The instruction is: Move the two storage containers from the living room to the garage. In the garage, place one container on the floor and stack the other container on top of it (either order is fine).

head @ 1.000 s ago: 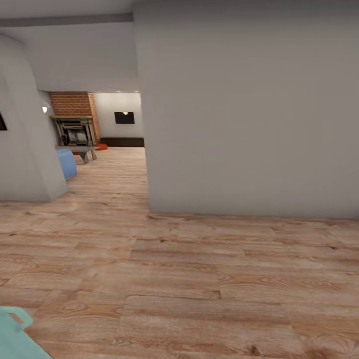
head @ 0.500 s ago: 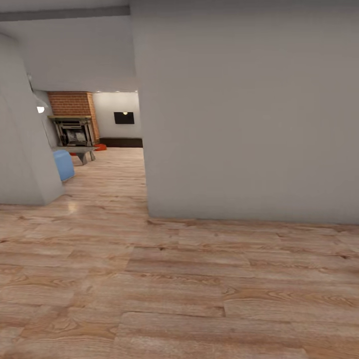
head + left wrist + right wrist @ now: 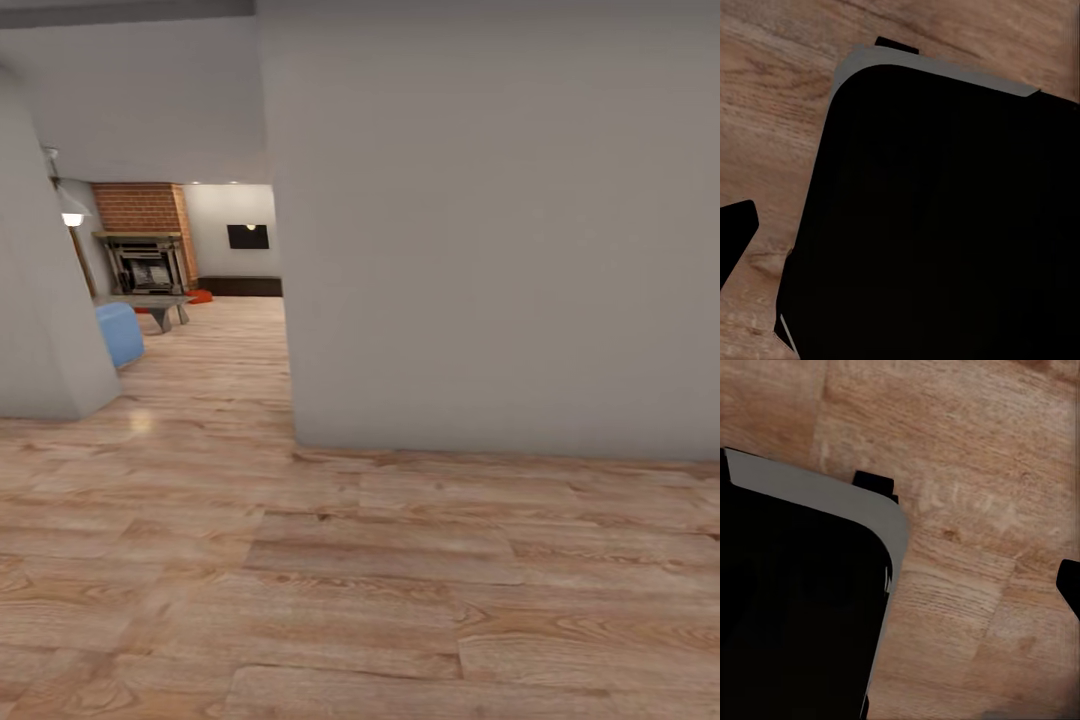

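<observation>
I am in a wood-floored hallway, looking through an opening into the living room (image 3: 215, 300). Far off on its floor, by the brick fireplace (image 3: 145, 255), lies a small orange-red shape (image 3: 201, 296) that matches a storage container; a second orange patch (image 3: 147, 310) shows under the low table. The garage is out of view. In the left wrist view one dark fingertip (image 3: 735, 232) sits at the picture's edge over the planks, and in the right wrist view another fingertip (image 3: 1069, 585) does the same. Nothing is held by either gripper.
A large grey wall (image 3: 490, 230) stands close ahead on the right, its corner at the opening. Another grey wall (image 3: 40, 300) bounds the left. A blue sofa end (image 3: 120, 333), a low table (image 3: 160, 303) and a lamp (image 3: 71, 215) stand beyond. My black base (image 3: 945, 225) shows beneath both wrists.
The camera has moved forward and shifted, so the walls look larger and a lamp has come into view. The pale teal object at the lower left has left the picture.
</observation>
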### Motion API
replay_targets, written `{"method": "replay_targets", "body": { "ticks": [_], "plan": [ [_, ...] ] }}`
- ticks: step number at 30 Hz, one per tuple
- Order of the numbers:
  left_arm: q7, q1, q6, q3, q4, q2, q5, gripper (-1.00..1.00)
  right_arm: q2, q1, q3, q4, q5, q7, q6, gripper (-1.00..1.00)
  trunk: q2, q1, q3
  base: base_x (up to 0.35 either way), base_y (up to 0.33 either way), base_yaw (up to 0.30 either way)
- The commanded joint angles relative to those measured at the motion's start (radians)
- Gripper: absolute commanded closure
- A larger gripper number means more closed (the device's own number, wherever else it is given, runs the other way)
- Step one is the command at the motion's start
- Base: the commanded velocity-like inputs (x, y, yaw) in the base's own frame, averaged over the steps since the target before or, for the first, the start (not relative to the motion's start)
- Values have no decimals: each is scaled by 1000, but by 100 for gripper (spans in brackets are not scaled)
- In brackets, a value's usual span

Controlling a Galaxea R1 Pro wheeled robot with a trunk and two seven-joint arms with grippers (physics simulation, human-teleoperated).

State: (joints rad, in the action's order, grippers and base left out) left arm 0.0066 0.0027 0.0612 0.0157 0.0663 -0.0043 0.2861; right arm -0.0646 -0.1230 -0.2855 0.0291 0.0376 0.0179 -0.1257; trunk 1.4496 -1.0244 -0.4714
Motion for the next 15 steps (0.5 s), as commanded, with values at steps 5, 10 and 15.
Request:
{"method": "replay_targets", "body": {
  "ticks": [5, 10, 15],
  "plan": [
    [1, 0, 2, 1, 1, 0, 4, -100, -4, -1, -9, 3, 1, 2, -7, -100, 0, -1, -1, 324, 0, 191],
    [1, 0, 2, 1, 1, 0, 4, -100, -4, -1, -10, 3, 1, 2, -8, -100, 0, -1, -1, 324, 0, 260],
    [1, 0, 2, 1, 1, 0, 4, -100, -4, -1, -9, 3, 1, 2, -8, -100, 0, -1, -1, 324, 0, 271]
  ]
}}
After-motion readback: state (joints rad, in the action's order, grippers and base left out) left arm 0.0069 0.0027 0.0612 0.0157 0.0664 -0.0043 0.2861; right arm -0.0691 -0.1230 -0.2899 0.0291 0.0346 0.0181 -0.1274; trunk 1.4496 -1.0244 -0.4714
